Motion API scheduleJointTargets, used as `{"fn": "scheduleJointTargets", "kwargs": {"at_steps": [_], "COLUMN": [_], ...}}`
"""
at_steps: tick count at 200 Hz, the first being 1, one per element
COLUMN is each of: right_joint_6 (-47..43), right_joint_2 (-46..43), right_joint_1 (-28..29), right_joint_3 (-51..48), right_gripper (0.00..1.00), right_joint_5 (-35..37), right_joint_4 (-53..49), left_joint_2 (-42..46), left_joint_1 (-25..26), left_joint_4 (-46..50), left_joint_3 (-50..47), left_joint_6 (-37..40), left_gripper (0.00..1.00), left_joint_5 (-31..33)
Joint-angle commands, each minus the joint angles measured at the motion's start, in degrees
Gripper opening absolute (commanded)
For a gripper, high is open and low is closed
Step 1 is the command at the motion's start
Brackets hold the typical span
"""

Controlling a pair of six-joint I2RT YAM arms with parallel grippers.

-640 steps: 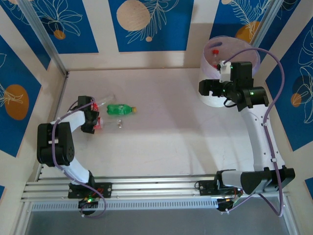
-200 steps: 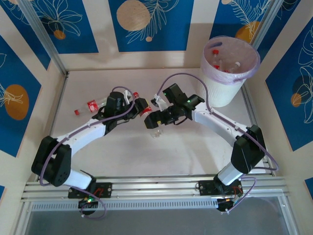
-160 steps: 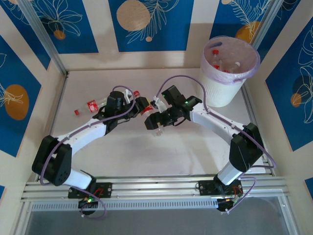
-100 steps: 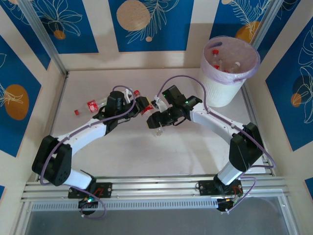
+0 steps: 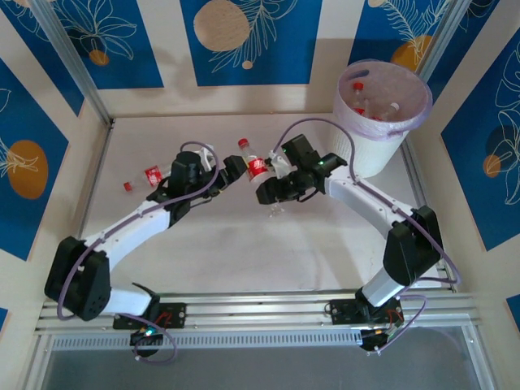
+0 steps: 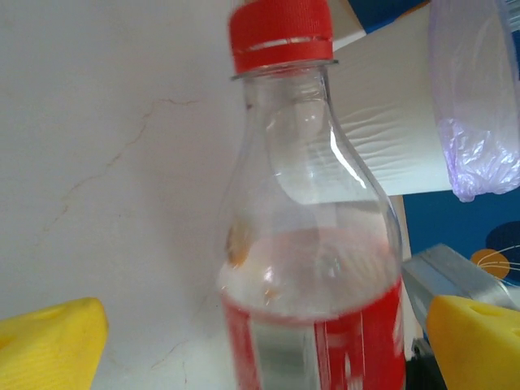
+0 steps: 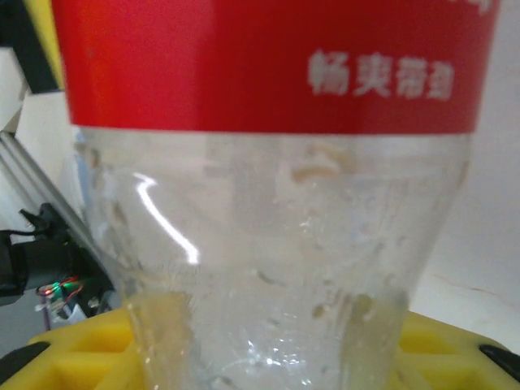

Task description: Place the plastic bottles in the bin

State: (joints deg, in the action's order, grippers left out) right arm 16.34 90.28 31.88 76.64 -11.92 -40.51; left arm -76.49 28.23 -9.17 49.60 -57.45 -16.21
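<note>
Bottle first: the red-capped bottle [image 5: 255, 168] is held at a tilt between my two grippers in the top view, over the table [image 5: 244, 252], with its cap pointing away from both arm bases. My right gripper [image 5: 270, 188] is clamped on the bottle's lower body. On the right wrist feed the clear base crowds the space just ahead of the palm. The yellow fingers [image 7: 73, 353] show around its foot and the red label [image 7: 268, 65] sits further out toward the tips.

My left gripper [image 5: 235, 167] stands wide open. On its wrist feed the two yellow pads [image 6: 49, 341] flank the bottle, one on each side, with bare gaps between pad and plastic, so this gripper touches nothing. The red cap [image 6: 280, 32] is out past the fingertips.

The bin [image 5: 370, 158], white with a lilac liner [image 5: 348, 114] folded over its rim, stands beyond the right gripper and off to its outer side, well apart from it. Several loose bottles [image 5: 358, 91] lie inside. A second bottle [image 5: 149, 175] with a red label lies flat on the table behind the left gripper, on that arm's outer side and apart from it.
</note>
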Motion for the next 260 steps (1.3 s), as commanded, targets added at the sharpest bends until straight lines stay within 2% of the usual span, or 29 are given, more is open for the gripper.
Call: {"fn": "scheduleJointTargets", "kwargs": {"at_steps": [1,42,72,86,123,158,201,260], "right_joint_6": [-4.55,-9.60,-12.73,-13.75,-14.50,-13.84,-13.26,-13.44], "right_joint_2": [-4.20,-5.43,-4.92,-4.52,-1.17,3.88,10.69,13.92], "right_joint_1": [-3.08,-10.66,-16.59,-19.62,-28.85,-35.47,-39.69,-42.33], "right_joint_3": [6.36,17.08,25.15,28.14,35.25,39.78,43.35,40.24], "right_gripper": [0.33,0.27,0.11,0.09,0.02,0.02,0.02,0.01], "right_joint_5": [4.71,12.76,21.15,22.65,23.81,23.47,21.98,19.61], "right_joint_4": [-4.21,-8.85,-10.12,-9.65,-7.39,-6.29,-6.33,-6.29], "left_joint_2": [2.85,3.43,3.19,3.32,3.92,4.67,5.56,6.33], "left_joint_1": [-0.67,-0.72,-0.74,-0.64,-0.71,-0.72,-0.69,-0.79], "left_joint_4": [4.76,5.13,3.60,3.46,4.36,5.25,6.31,7.76], "left_joint_3": [-1.00,-2.73,-4.05,-4.08,-4.08,-4.52,-4.94,-5.33], "left_joint_6": [3.19,2.93,1.83,1.73,2.01,2.08,2.25,2.88], "left_gripper": [1.00,1.00,0.99,0.99,0.98,0.97,0.97,0.97], "left_joint_5": [3.61,3.81,3.57,3.42,3.73,4.20,4.84,6.05]}}
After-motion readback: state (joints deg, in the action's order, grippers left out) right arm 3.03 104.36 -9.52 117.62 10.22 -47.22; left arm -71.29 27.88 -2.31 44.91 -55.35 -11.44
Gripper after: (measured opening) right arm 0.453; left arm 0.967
